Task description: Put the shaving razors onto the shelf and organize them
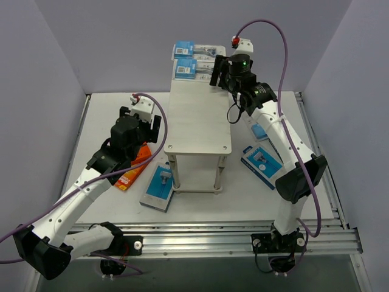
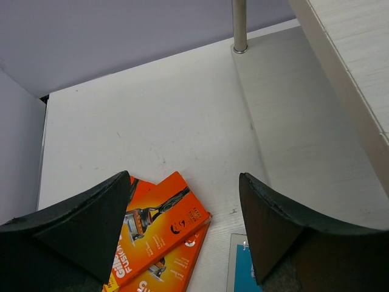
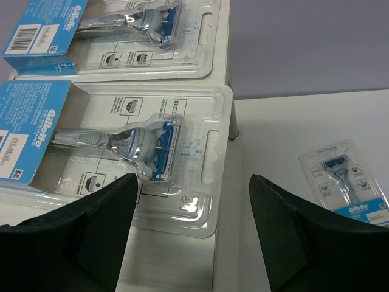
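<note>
The shelf (image 1: pixel 197 121) stands mid-table. Two clear blister razor packs with blue cards lie flat at its far end, one (image 1: pixel 193 48) behind the other (image 1: pixel 193 68). My right gripper (image 1: pixel 217 72) hovers at the nearer pack's right edge. In the right wrist view that pack (image 3: pixel 121 140) rests on the shelf top and my right gripper (image 3: pixel 191 231) is open, holding nothing. My left gripper (image 1: pixel 143 128) hangs open over two stacked orange razor boxes (image 1: pixel 135 167) on the table left of the shelf. The left wrist view shows the top box (image 2: pixel 161 228) below the open left gripper (image 2: pixel 185 225).
A blue-and-white pack (image 1: pixel 160 185) lies by the shelf's near-left leg. Right of the shelf are a blue box (image 1: pixel 262 164) and another pack (image 1: pixel 261 131), partly hidden by the right arm. A shelf leg (image 2: pixel 240 27) and lower tier (image 2: pixel 298 134) lie ahead of the left gripper.
</note>
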Robot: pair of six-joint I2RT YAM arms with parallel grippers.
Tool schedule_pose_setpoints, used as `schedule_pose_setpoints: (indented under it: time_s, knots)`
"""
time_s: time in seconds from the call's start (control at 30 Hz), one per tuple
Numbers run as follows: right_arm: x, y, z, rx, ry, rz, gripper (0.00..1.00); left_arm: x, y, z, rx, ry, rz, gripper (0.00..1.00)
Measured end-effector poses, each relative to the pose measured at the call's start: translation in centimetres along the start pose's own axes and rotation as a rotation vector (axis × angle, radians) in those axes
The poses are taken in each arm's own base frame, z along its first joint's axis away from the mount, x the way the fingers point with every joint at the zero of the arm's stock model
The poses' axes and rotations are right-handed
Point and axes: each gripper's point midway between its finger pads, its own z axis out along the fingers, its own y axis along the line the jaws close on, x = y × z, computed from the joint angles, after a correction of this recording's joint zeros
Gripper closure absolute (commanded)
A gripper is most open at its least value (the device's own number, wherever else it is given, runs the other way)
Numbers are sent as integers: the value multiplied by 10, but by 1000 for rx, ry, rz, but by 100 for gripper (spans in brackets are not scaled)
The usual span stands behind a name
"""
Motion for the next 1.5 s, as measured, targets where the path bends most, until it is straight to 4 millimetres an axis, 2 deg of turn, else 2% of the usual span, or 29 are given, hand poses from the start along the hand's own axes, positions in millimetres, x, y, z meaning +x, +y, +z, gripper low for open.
schedule_pose_setpoints:
  time_s: [0.2, 0.5, 0.53, 0.7, 0.87, 1.07, 1.2, 1.4, 1.5]
  knots:
    - [0, 0, -4, -1, 15, -8, 27, -1, 2, -2, -4, -10, -2, 19]
    - [-4, -1, -13, -5, 31, -12, 27, -12, 10, -7, -19, -51, -23, 19]
    - [-4, -1, -14, -6, 32, -12, 29, -13, 10, -8, -19, -54, -25, 19]
    - [-10, 2, -21, -16, 21, -4, 51, -11, 10, -8, -19, -55, -25, 19]
    - [-19, 19, -47, -60, -8, -2, 67, -7, 11, -7, -23, -47, -11, 19]
    - [-24, 38, -77, -107, -28, -3, 76, -8, 16, -10, -44, -56, -8, 19]
    - [-11, 43, -82, -111, -7, -15, 82, -12, 19, -12, -54, -70, -13, 19]
    - [26, 37, -74, -84, 75, -39, 85, -12, 19, -12, -58, -73, -12, 19]
    - [28, 36, -73, -78, 78, -38, 85, -12, 20, -12, -59, -73, -10, 19]
